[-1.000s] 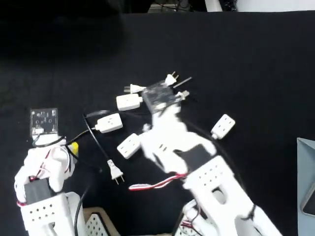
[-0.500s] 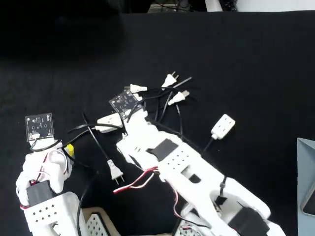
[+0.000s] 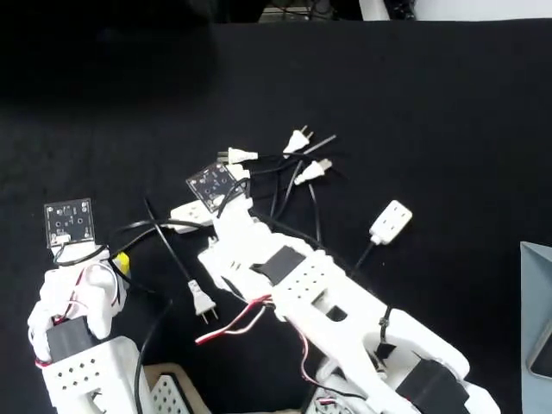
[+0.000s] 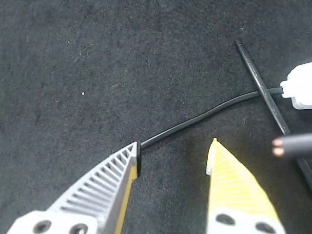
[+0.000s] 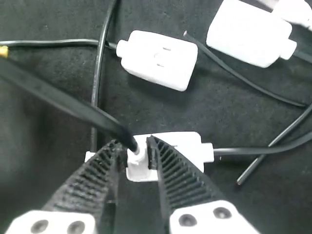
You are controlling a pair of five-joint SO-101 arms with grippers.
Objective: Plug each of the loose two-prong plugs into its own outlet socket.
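My right gripper (image 5: pixel 131 145) is shut on a white two-prong plug (image 5: pixel 139 165), whose black cord runs off away from the black fingers. The plug sits against a white outlet socket (image 5: pixel 180 146), though the joint itself is hidden. Two more sockets (image 5: pixel 158 58) (image 5: pixel 248 31) lie just beyond. In the high view the right arm (image 3: pixel 285 276) stretches to the table's middle. Loose plugs lie at its far side (image 3: pixel 237 156) (image 3: pixel 297 140) (image 3: pixel 315 168), and one plug (image 3: pixel 201 302) lies nearer. My left gripper (image 4: pixel 174 146) stands open over a black cord (image 4: pixel 195 119), low at the left (image 3: pixel 121 259).
Another white socket (image 3: pixel 390 221) lies alone to the right on the black cloth (image 3: pixel 431 103). Black cords cross around the plugs. A cut cable end with copper tips (image 4: pixel 280 146) hangs by the left gripper. A grey-blue object (image 3: pixel 539 319) sits at the right edge.
The right arm swung left from over the cluster of plugs and lowered onto the sockets, now covering two of them. In the last half second it hardly moved. The left arm shifted slightly.
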